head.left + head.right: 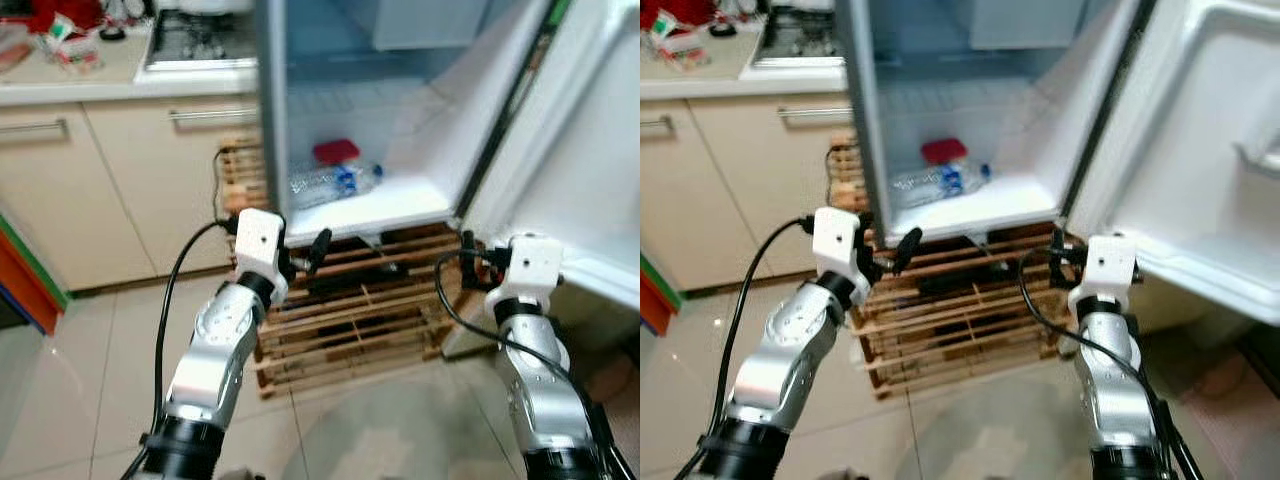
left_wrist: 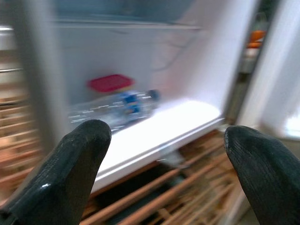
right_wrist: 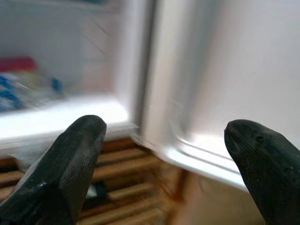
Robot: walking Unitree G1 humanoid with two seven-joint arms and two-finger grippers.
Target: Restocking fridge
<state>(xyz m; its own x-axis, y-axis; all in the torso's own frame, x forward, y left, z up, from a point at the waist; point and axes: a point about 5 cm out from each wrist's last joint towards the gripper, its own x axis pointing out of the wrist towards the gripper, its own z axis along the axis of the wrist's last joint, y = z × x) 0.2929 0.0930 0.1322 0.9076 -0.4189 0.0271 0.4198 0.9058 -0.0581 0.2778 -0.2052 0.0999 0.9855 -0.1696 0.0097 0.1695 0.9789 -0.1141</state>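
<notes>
Both my grippers, left (image 2: 161, 154) and right (image 3: 168, 154), hang spread wide and empty before the open fridge (image 1: 400, 205). Inside lie a water bottle (image 1: 335, 182) and red-lidded container (image 1: 335, 151); I judge restocking barely begun, with no further item in hand.

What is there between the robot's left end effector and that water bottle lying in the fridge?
The fridge's white front edge. The left end effector is open and empty, out in front of the open fridge, and the water bottle lies on its side on the bottom shelf beside a red-lidded container. The door is swung wide.
</notes>
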